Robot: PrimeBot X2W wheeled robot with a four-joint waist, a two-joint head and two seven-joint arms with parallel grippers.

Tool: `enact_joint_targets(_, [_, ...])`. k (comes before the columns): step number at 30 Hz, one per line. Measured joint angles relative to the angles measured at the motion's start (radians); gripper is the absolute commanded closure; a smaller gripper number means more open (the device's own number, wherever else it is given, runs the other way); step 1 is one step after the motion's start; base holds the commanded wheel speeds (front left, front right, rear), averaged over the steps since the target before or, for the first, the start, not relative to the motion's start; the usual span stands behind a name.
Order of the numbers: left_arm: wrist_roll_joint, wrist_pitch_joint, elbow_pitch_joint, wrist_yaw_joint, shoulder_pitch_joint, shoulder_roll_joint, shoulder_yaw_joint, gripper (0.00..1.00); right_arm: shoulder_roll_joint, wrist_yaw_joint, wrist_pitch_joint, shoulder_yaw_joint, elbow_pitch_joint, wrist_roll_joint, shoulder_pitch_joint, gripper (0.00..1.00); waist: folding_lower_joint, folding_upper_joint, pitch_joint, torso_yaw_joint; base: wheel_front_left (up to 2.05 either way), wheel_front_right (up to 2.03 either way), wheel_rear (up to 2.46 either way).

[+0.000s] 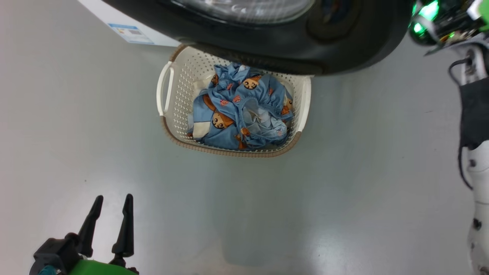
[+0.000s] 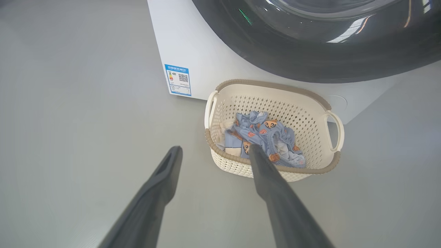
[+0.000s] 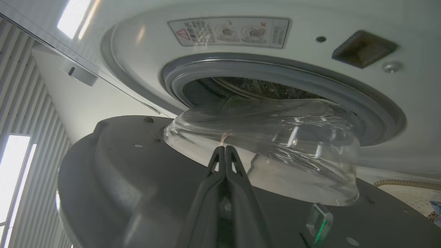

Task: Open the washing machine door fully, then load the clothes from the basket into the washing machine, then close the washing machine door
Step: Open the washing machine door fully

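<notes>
The cream basket [image 1: 174, 95] stands on the grey floor, holding the blue bear-print clothes [image 1: 240, 110]. Over its far end hangs the black rim of the washing machine door [image 1: 290, 49], swung out from the white washing machine [image 1: 114, 19]. My left gripper [image 1: 114, 198] is open and empty at the lower left, well short of the basket. In the left wrist view its fingers [image 2: 165, 172] spread before the basket [image 2: 275, 86] and clothes [image 2: 265, 137]. My right gripper [image 3: 224, 148] is shut, empty, tips at the door's inner face [image 3: 120, 172] beside the glass bowl [image 3: 275, 137]; behind are the rubber ring [image 3: 293, 79] and drum [image 3: 248, 86].
My right arm's pale forearm [image 1: 475, 172] runs down the right edge of the head view. A blue label [image 2: 178, 79] marks the machine's lower front corner. A dark latch recess [image 3: 363, 48] sits beside the drum opening. Open grey floor [image 1: 267, 210] lies between me and the basket.
</notes>
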Motion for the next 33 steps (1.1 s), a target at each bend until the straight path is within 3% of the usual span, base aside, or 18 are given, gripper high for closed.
enact_joint_targets(10, [0.000, 0.000, 0.012, -0.001, 0.000, 0.000, 0.014, 0.00, 0.050, 0.000, 0.066, 0.058, -0.049, -0.002, 0.104, 1.00, 0.0000, 0.0000, -0.042, -0.042, 0.00, 0.00, 0.00])
enact_joint_targets(18, [0.000, 0.000, 0.015, -0.001, 0.000, 0.001, 0.026, 0.00, 0.126, 0.000, 0.124, 0.137, -0.114, -0.007, 0.211, 1.00, 0.0000, 0.0000, -0.098, -0.071, 0.00, 0.00, 0.00])
enact_joint_targets(33, [-0.009, 0.000, 0.018, 0.002, 0.048, 0.001, 0.044, 0.00, 0.178, 0.000, 0.060, 0.278, -0.140, -0.012, 0.390, 1.00, -0.0001, 0.0000, -0.232, -0.090, 0.00, 0.00, 0.00])
